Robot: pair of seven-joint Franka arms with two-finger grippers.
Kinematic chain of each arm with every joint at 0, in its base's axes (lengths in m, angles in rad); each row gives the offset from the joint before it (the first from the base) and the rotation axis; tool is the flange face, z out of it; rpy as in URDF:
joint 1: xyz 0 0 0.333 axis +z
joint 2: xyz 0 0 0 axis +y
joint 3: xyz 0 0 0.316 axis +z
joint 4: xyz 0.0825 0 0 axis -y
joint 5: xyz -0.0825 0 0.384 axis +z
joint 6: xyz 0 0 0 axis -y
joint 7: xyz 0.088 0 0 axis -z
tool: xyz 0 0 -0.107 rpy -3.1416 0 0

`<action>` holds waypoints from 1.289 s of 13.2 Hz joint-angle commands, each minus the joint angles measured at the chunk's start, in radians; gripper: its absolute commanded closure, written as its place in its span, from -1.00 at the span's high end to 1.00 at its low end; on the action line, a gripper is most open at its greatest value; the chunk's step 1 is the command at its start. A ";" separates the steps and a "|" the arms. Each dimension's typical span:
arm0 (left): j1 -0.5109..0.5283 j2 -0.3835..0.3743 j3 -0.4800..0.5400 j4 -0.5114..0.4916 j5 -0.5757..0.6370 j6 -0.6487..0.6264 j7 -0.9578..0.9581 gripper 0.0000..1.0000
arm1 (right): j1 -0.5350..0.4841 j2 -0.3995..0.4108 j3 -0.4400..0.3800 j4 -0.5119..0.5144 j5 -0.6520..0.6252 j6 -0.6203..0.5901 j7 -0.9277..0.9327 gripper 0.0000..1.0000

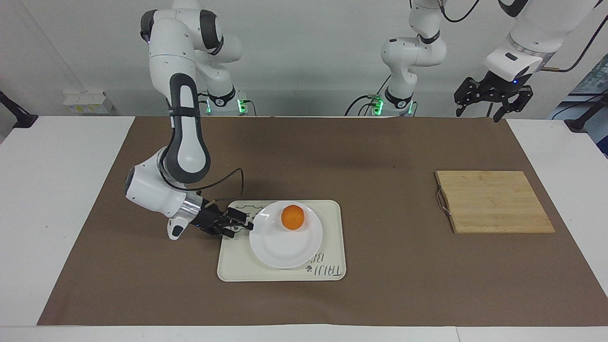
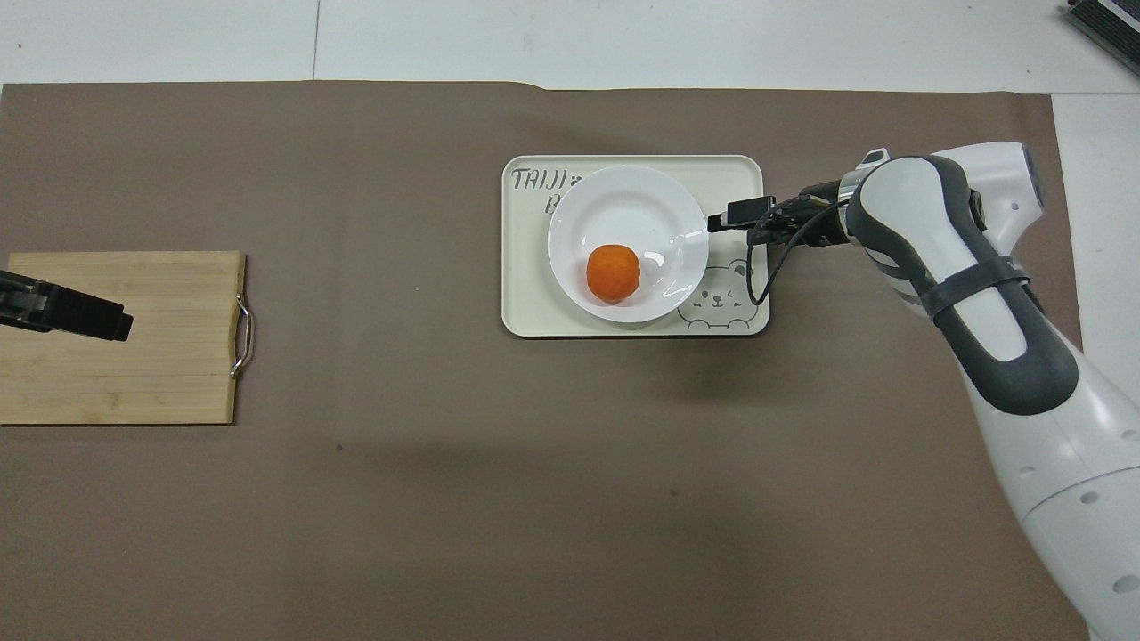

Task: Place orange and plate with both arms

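The right arm reaches low and slanting down, its hand (image 1: 247,224) (image 2: 726,216) with fingers parted. The left arm waits raised at its own end of the bench, wrist bent down, its hand (image 1: 479,114) (image 2: 116,325) spread open.
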 commanded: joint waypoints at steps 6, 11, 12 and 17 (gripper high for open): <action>0.004 -0.024 0.004 -0.023 0.013 0.009 -0.017 1.00 | 0.011 -0.145 0.010 -0.007 -0.541 0.013 0.277 1.00; 0.004 -0.024 0.004 -0.025 0.013 0.009 -0.015 1.00 | 0.017 -0.251 0.008 -0.009 -0.784 -0.074 0.398 1.00; 0.004 -0.026 0.004 -0.025 0.013 0.009 -0.015 1.00 | 0.010 -0.273 0.008 -0.009 -0.788 -0.099 0.400 1.00; 0.004 -0.026 0.004 -0.026 0.013 0.008 -0.017 1.00 | -0.039 -0.388 0.004 -0.006 -0.795 -0.243 0.397 1.00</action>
